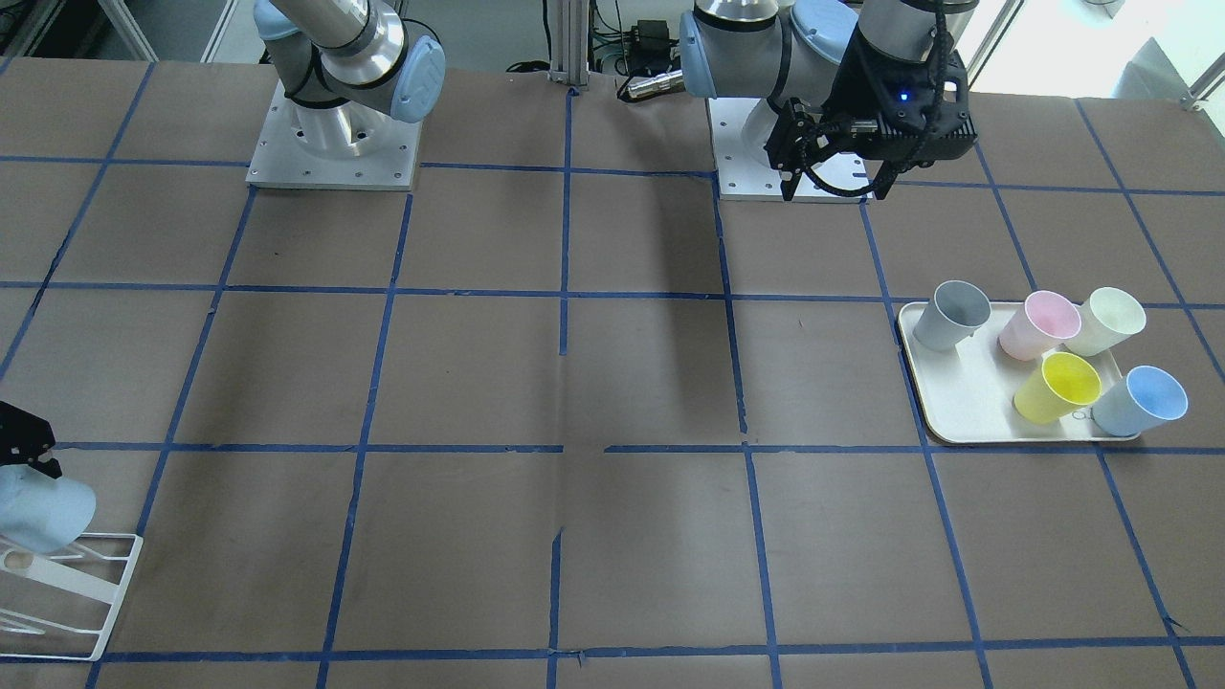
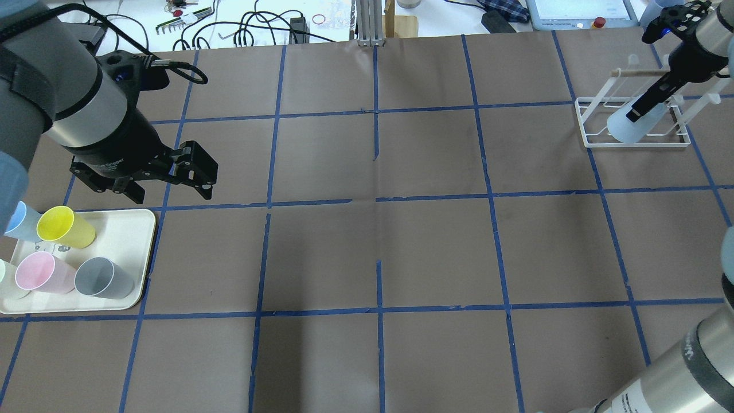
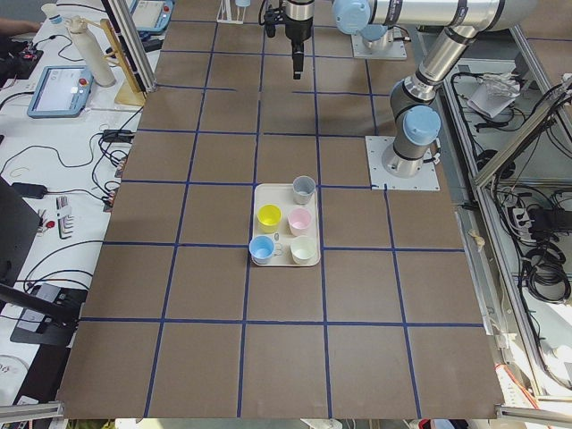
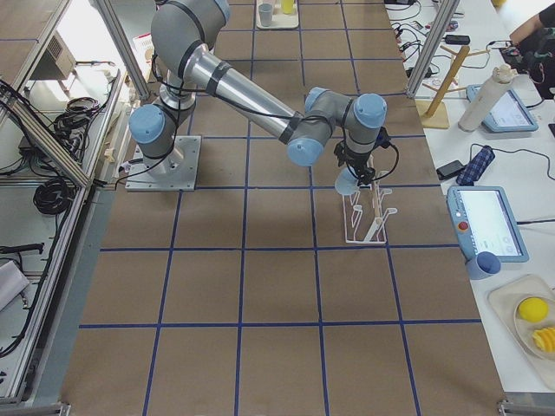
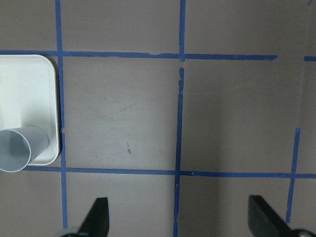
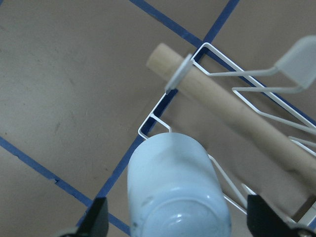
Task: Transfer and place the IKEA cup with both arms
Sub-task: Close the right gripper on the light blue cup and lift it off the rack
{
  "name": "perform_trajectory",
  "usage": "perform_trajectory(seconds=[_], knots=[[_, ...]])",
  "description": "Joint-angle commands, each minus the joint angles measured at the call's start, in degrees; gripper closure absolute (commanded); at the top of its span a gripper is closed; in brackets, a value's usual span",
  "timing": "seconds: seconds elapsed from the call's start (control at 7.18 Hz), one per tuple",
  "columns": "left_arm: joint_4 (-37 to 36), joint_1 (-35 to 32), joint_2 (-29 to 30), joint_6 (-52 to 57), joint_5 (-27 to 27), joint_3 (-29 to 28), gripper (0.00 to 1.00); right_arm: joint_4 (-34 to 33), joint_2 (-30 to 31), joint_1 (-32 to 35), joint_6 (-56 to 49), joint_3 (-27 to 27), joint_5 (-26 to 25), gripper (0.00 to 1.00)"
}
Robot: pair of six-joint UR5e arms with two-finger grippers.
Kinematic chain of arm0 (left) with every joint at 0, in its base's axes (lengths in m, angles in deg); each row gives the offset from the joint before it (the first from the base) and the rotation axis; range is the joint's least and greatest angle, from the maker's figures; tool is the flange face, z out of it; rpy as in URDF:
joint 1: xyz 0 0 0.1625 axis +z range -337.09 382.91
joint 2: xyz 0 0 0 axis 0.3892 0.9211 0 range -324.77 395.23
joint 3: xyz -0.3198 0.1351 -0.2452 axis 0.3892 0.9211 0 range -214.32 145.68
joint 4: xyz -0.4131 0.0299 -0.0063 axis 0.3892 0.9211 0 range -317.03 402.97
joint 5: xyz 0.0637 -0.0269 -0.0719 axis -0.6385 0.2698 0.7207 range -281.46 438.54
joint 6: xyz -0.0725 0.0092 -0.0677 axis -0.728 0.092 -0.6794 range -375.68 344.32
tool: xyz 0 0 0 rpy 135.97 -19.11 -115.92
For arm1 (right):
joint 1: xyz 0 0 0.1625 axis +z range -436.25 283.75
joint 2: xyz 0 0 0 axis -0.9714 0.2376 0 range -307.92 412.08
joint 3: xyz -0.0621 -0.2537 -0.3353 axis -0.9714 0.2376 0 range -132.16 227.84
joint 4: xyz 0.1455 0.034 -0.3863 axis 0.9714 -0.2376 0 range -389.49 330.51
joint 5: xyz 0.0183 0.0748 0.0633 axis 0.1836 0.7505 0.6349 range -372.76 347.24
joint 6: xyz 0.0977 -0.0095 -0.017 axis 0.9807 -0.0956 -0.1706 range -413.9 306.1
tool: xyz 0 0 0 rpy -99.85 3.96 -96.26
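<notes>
Closest to the robot, on its left, a white tray (image 2: 129, 235) holds five cups that are not in play: grey (image 2: 103, 277), pink (image 2: 43, 272), yellow (image 2: 66, 228), off-white (image 1: 1105, 321) and a second blue one (image 2: 20, 219). Just past the tray, towards the middle of the brown table (image 2: 378, 258), the left gripper (image 5: 177, 219) hangs empty with its fingers spread wide and only bare paper below. At the far right corner stands a white wire rack (image 2: 636, 144) with a wooden rod (image 6: 232, 108). The pale-blue cup (image 6: 173, 173) sits there upside down and tilted, base up, at the rack's near end. The right gripper (image 6: 177, 219) is directly over it. The wrist view shows its fingers spread, with a gap on each side of the cup, so it looks not yet gripped. The trip across the table therefore seems yet to start and the grasp about to come. The pictures do not show whether the cup sits on a peg or only leans on the wire. Either way, what comes next is for the right gripper to close on it. As for writing, the cup shows no brand mark. A small printed mark on the tray beside the yellow cup, and some lettering on the right arm near the overhead camera, are both too small or blurred to read.
</notes>
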State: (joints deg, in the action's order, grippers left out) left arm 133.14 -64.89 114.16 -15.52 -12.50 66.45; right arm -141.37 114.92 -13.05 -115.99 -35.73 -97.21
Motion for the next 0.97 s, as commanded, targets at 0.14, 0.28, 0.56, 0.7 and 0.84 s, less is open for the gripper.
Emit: perform_trajectory(seconds=[0.14, 0.28, 0.56, 0.7, 0.84], knots=[[0.0, 0.0, 0.0, 0.0, 0.1, -0.1, 0.00, 0.1, -0.5, 0.2, 0.1, 0.1, 0.0, 0.12], [0.0, 0.0, 0.2, 0.0, 0.2, -0.3, 0.00, 0.3, -0.5, 0.1, 0.1, 0.1, 0.0, 0.28], [0.0, 0.0, 0.1, 0.0, 0.2, -0.4, 0.00, 0.8, -0.2, 0.2, 0.1, 0.1, 0.0, 0.53], [0.3, 0.0, 0.0, 0.0, -0.1, -0.4, 0.00, 1.1, 0.2, 0.2, 0.1, 0.2, 0.0, 0.56], [0.3, 0.0, 0.0, 0.0, 0.1, -0.4, 0.00, 3.3, 1.0, 0.2, 0.1, 1.2, 0.0, 0.55]])
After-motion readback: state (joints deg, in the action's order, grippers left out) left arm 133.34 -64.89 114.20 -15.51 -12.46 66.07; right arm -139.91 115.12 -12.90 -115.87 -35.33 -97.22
